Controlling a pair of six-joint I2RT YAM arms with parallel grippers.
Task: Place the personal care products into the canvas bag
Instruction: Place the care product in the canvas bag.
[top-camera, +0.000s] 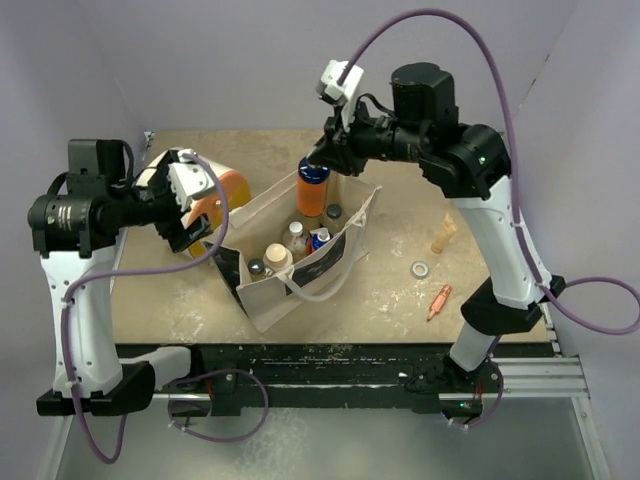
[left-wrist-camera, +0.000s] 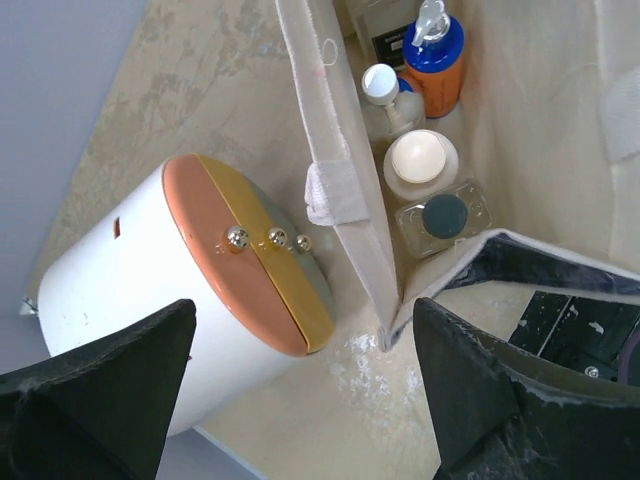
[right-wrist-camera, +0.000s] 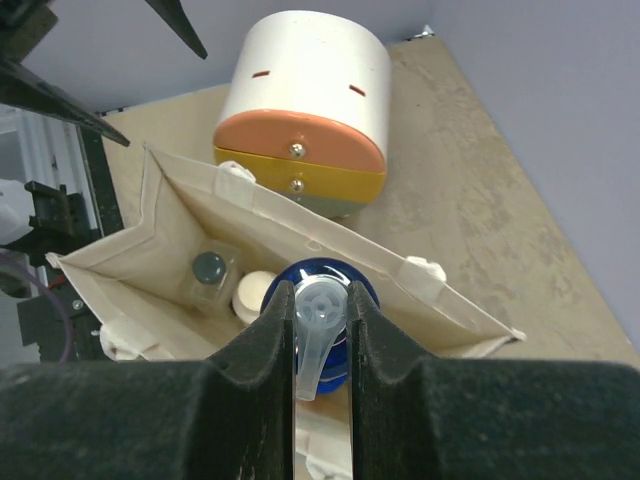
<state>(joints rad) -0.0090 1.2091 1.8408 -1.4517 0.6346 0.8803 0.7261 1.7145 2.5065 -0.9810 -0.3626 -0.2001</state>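
Cream canvas bag (top-camera: 262, 295) stands open, small bottles (top-camera: 277, 257) inside; my right claw (right-wrist-camera: 320, 305) holds the orange, blue-topped bottle (top-camera: 312, 190) at its mouth; beige bottle (top-camera: 444, 234) stands outside.

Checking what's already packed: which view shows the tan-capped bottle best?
Left wrist: it looks down into the bag and shows the tan-capped bottle close, with its cap unobstructed. The top view shows it small; in the right wrist view its cap is partly hidden by the held pump bottle.
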